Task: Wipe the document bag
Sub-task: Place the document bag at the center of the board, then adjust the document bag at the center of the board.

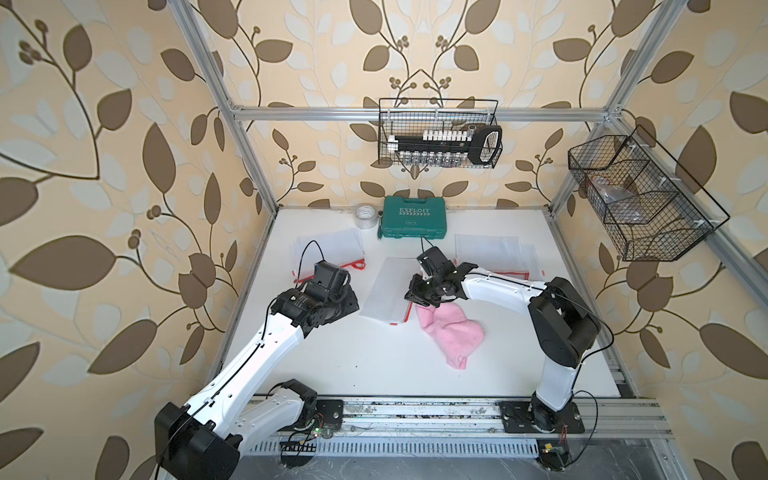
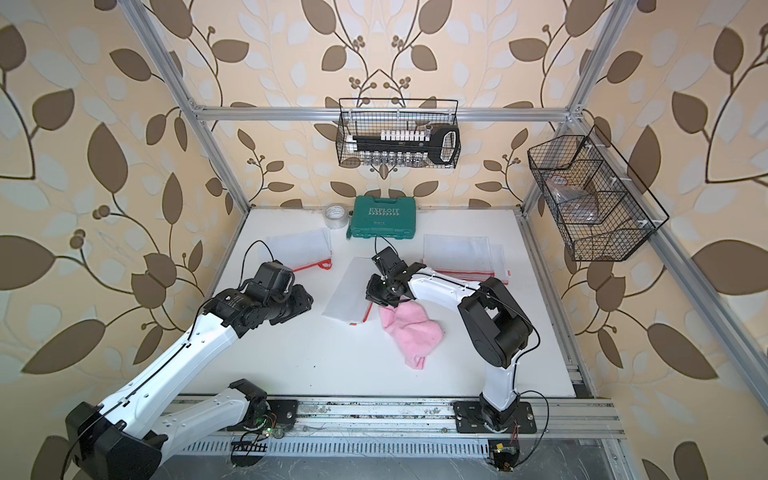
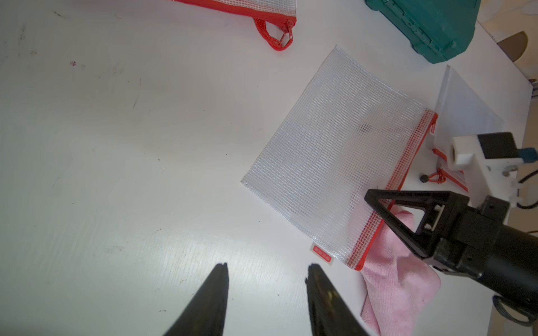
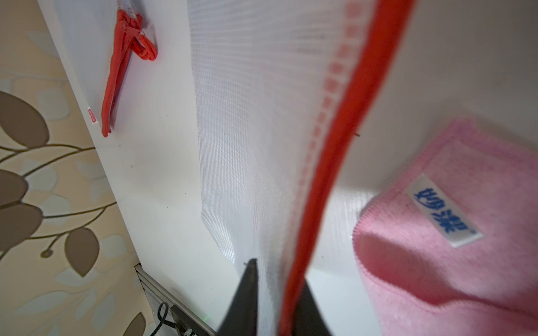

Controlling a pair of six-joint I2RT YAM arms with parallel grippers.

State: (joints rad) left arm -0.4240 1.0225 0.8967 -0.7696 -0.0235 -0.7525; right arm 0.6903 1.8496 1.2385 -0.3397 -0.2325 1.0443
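Note:
The document bag (image 1: 386, 291) is a clear mesh pouch with a red zip edge, lying mid-table, also seen in a top view (image 2: 347, 291) and in the left wrist view (image 3: 334, 163). A pink cloth (image 1: 451, 332) lies crumpled right beside the zip edge. My right gripper (image 4: 278, 270) straddles the bag's zip edge (image 4: 334, 145); its jaws stand apart, with mesh and red strip between them. My left gripper (image 3: 266, 270) hangs open over bare table, left of the bag, holding nothing.
More mesh bags lie flat at the back left (image 1: 328, 249) and back right (image 1: 490, 253). A green tool case (image 1: 413, 216) and a tape roll (image 1: 365, 216) stand by the back wall. Wire baskets (image 1: 440, 133) hang on the frame above.

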